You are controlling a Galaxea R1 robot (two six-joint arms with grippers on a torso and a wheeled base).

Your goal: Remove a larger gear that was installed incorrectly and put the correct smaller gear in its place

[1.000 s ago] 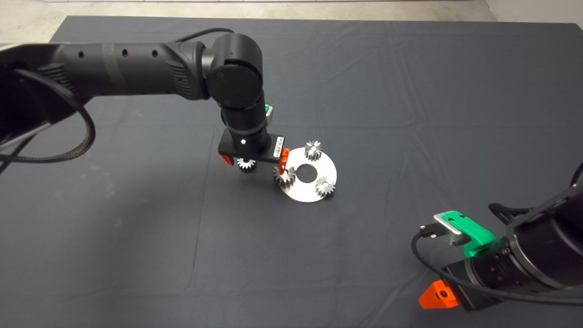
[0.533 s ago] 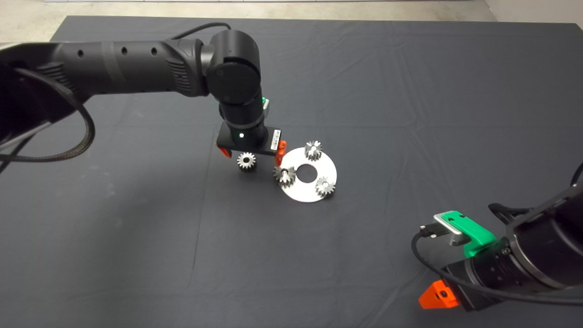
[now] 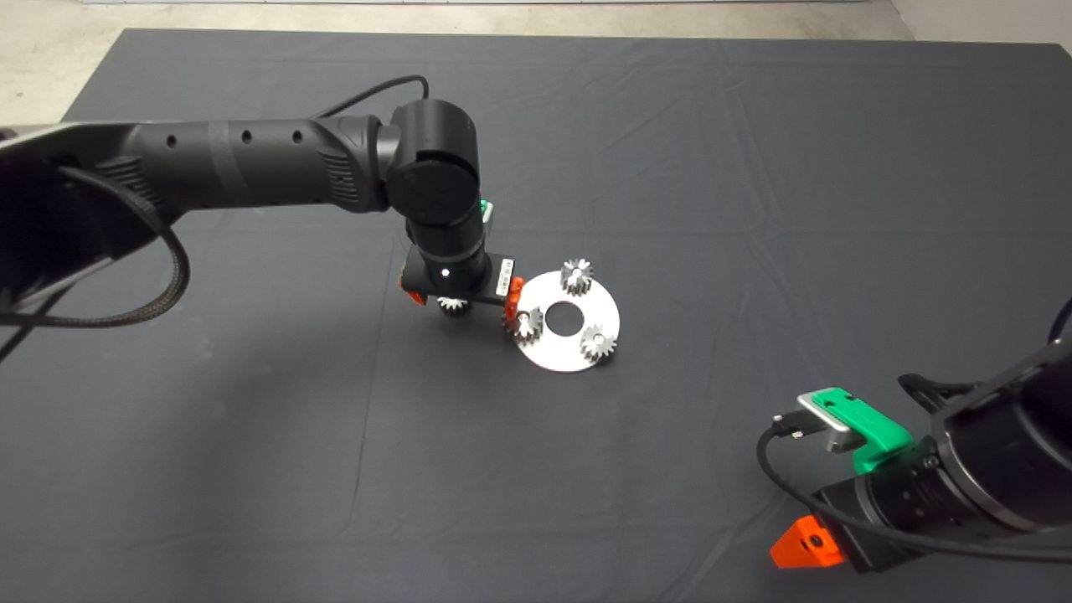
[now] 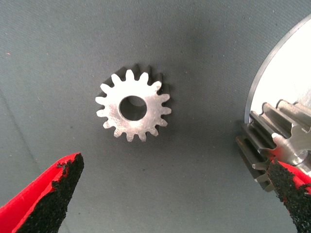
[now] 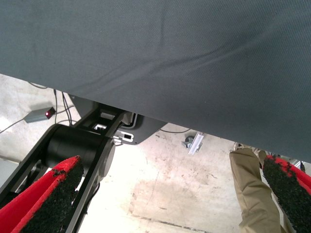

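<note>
A round silvery plate [image 3: 578, 356] lies mid-mat with three gears on pins. The gear on its left side [image 3: 525, 323] looks the widest; I take it as the larger gear, and it also shows in the left wrist view [image 4: 265, 145]. A smaller gear [image 3: 453, 307] with a dark centre hole lies loose and flat on the mat just left of the plate, seen clearly in the left wrist view [image 4: 132, 108]. My left gripper [image 3: 462, 297] hangs over it, open and empty [image 4: 172, 167], one finger on each side, one finger [image 4: 291, 187] close by the larger gear.
Two more small gears stand on the plate, at the back [image 3: 576, 275] and at the front right [image 3: 598, 342]. My right gripper [image 3: 804, 543] is parked at the lower right, open [image 5: 172, 170], its view showing the mat's edge, the floor and a person's leg [image 5: 252, 187].
The left gripper rose a little, then came back down over the loose gear. The gears and the right arm have not moved.
</note>
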